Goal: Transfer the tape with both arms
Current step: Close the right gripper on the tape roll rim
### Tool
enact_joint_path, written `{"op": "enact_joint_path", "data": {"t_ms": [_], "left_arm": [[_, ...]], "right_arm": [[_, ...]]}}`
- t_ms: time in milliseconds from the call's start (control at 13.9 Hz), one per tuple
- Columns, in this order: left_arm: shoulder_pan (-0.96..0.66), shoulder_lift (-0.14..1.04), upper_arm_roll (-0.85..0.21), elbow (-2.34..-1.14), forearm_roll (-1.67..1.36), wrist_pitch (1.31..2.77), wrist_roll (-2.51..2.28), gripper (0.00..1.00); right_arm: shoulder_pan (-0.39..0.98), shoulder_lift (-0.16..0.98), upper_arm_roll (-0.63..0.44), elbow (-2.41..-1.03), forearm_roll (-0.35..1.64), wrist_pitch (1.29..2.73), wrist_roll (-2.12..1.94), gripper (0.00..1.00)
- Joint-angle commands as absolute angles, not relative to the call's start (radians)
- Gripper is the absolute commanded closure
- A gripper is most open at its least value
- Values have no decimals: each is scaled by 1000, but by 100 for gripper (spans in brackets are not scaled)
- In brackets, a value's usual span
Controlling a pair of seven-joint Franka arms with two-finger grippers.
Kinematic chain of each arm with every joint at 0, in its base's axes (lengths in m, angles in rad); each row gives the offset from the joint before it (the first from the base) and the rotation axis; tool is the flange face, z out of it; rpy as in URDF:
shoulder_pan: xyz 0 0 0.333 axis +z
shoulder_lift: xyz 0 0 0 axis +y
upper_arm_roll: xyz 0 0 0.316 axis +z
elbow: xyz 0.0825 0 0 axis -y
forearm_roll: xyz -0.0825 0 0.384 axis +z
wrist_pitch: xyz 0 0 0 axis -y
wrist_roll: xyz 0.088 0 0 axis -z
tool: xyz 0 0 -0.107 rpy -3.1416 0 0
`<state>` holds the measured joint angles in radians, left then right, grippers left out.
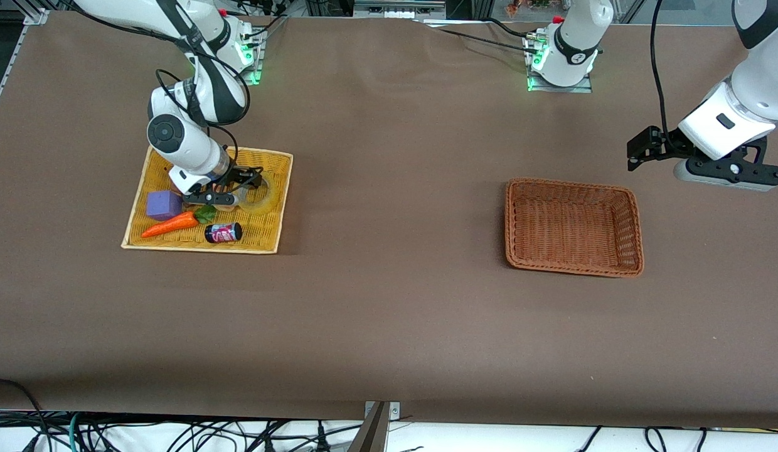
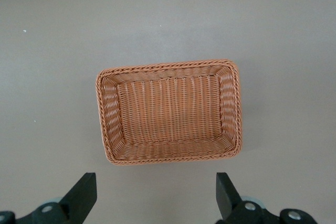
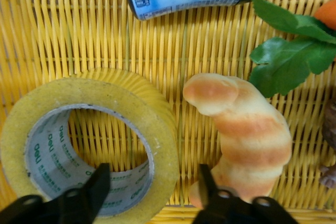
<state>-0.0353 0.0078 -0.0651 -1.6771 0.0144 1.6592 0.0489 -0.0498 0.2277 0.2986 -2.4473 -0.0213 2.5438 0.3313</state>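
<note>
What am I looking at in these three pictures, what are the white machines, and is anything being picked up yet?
These are two white robot arms at a brown table, each ending in a two-finger tool. The wide picture comes from a high camera facing them; the other two come from cameras on the arms' wrists.

The right tool is down in a yellow tray, one finger inside the tape ring and one outside between it and a toy croissant. The fingers straddle the ring's wall, but it lies on the tray, not lifted. The tray also holds a purple block, a toy carrot and a small bottle.

The left tool waits open in the air by an empty brown basket, which its wrist camera looks down on.
</note>
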Motion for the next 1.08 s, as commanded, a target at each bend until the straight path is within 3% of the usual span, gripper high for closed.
{"op": "enact_joint_path", "data": {"t_ms": [0,504,792,1008], "left_arm": [[-32,8,-71,-1669,44,1644,83,0],[-32,8,-71,-1669,43,1644,83,0],[-32,8,-71,-1667,41,1643,83,0],[-32,6,-74,-1669,37,1641,81,0]], "right_arm": [[-52,198,308,-2474,-18,2563,342,100],[-52,132,319,-2393,-25,2469,327,100],[-52,130,377,-2136,-15,2156,365,100],[-13,199,439,-1979,-18,2085,550,100]]}}
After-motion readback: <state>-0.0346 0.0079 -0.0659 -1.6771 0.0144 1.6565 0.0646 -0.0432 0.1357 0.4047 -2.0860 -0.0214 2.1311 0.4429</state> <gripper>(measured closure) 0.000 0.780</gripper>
